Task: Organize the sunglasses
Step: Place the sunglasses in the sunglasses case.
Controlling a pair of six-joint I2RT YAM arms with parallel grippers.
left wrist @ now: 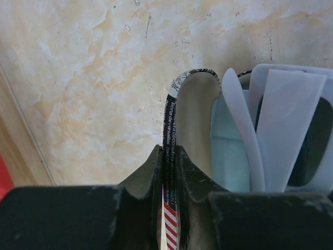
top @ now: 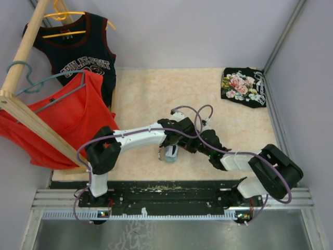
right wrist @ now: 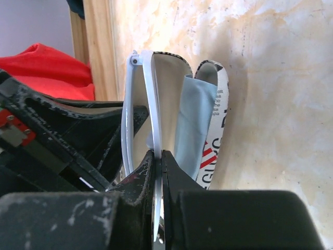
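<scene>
My left pincer is clamped on the case wall, steadying its open mouth; my right pincer grips the sunglasses at that mouth, beside the cloth; I should slide them straight in, slowly, without snagging the cloth.

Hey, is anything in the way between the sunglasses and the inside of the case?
Only the light-blue cloth, sitting inside the case between the sunglasses and one wall. The right gripper pinches the sunglasses.

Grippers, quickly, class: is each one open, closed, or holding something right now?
Left gripper: closed on the rim of the flag-print case.
Right gripper: closed on the white sunglasses.
</scene>
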